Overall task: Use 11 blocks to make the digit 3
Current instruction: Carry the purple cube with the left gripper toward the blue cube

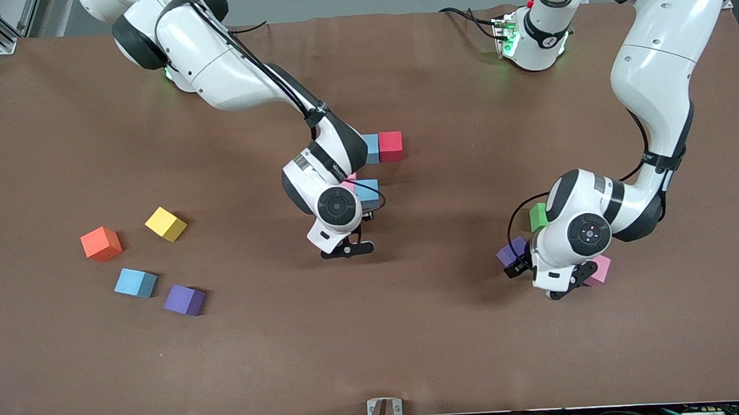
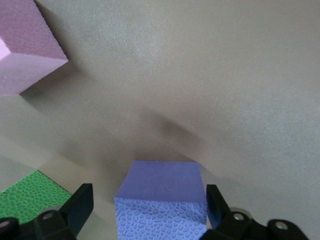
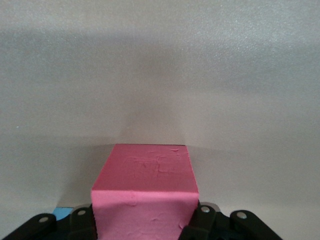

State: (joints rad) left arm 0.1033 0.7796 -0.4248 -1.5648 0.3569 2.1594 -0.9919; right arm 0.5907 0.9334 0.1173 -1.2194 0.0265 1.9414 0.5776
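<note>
Writing: small light print on the right arm's wrist band (image 1: pixel 334 169), too small to read; none on the cubes.
Right gripper (image 3: pixel 143 220): closed narrowly on a pink block (image 3: pixel 142 190), fingers pressed to two of its sides, low over the table (image 1: pixel 377 359).
Left gripper (image 2: pixel 147 207): spread wide around a purple block (image 2: pixel 162 197) resting on the table; one finger (image 2: pixel 80 205) stands clear of it, the other sits just beside it.
Right wrist view only: the held pink block, hidden under the hand in the front view; a sliver of blue at the base of the fingers.
Left wrist view only: the gap between finger and purple block; the pebbled texture of a green block (image 2: pixel 30 195) close beside the gripper, and a second pink block (image 2: pixel 25 50) farther ahead of it.
Front view only: a started figure just beside the right gripper, toward the arm's base, of a pink cube (image 1: pixel 349 182) touching a blue cube (image 1: pixel 366 188), with a blue-and-red pair (image 1: pixel 382 147) next to them, nearer the base.
Loose cubes: orange (image 1: pixel 100 243), yellow (image 1: pixel 165 224), blue (image 1: pixel 135 283) and another purple (image 1: pixel 184 299), well apart from both grippers at the right arm's end of the table.
Digit 3: not formed; most blocks lie scattered.
</note>
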